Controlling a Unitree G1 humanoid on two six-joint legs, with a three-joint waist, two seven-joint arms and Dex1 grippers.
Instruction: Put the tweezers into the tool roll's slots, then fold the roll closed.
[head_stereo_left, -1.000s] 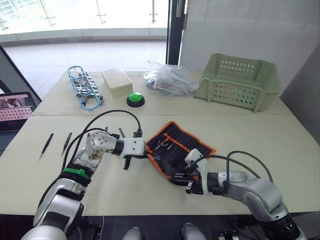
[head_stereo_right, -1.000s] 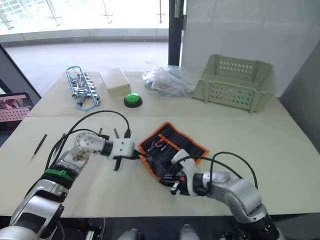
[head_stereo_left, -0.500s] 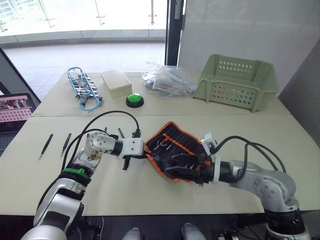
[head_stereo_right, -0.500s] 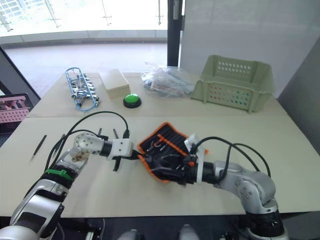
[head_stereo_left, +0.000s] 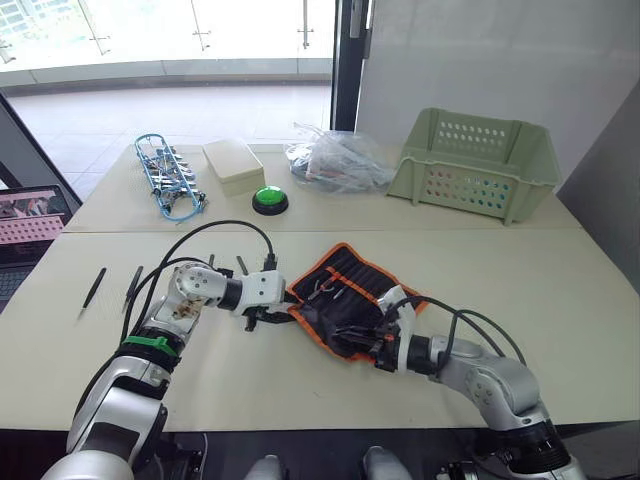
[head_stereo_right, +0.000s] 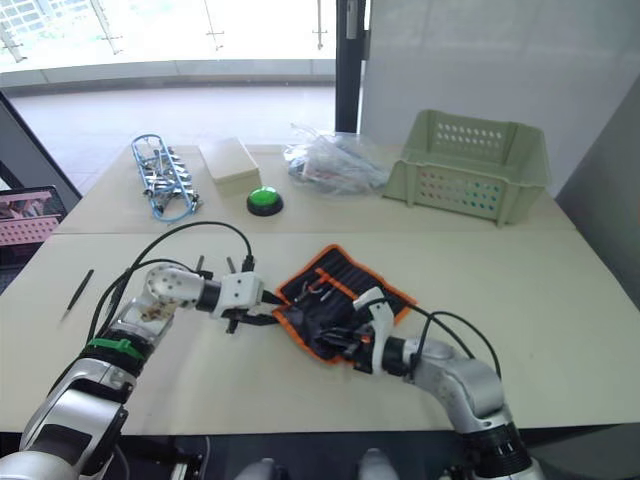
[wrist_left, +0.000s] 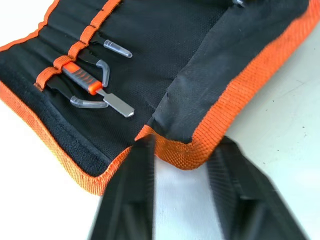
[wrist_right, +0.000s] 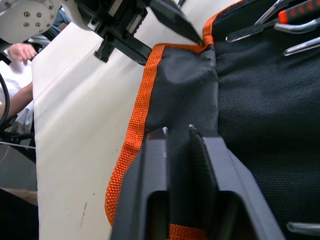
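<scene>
My right pincer (wrist_right: 177, 137) is closing on the near orange-edged hem of the tool roll (head_stereo_left: 350, 295), its two fingers nearly together with a thin fold of black fabric between them; I judge this grip is there to lift the near flap over the pockets. My left pincer (wrist_left: 182, 152) stands with its fingers apart, straddling the roll's left corner and touching the edging, which I read as pinning that corner so the roll does not slide while the flap is pulled.

The roll lies open on the table (head_stereo_left: 560, 300), just ahead of both pincers. A few metal tools sit in the slots (wrist_left: 75, 75) on its inner face. Two tweezers (head_stereo_left: 95, 288) lie on the table well to the left of the roll, outside it, so slotting looks unfinished.

Room: bare table surrounds the roll on its right and far sides. The green button (head_stereo_left: 270, 198), the clip bundle (head_stereo_left: 170, 178), the plastic bag (head_stereo_left: 340, 160) and the green basket (head_stereo_left: 480, 160) all stand well beyond the roll's far edge, clear of the fold.
</scene>
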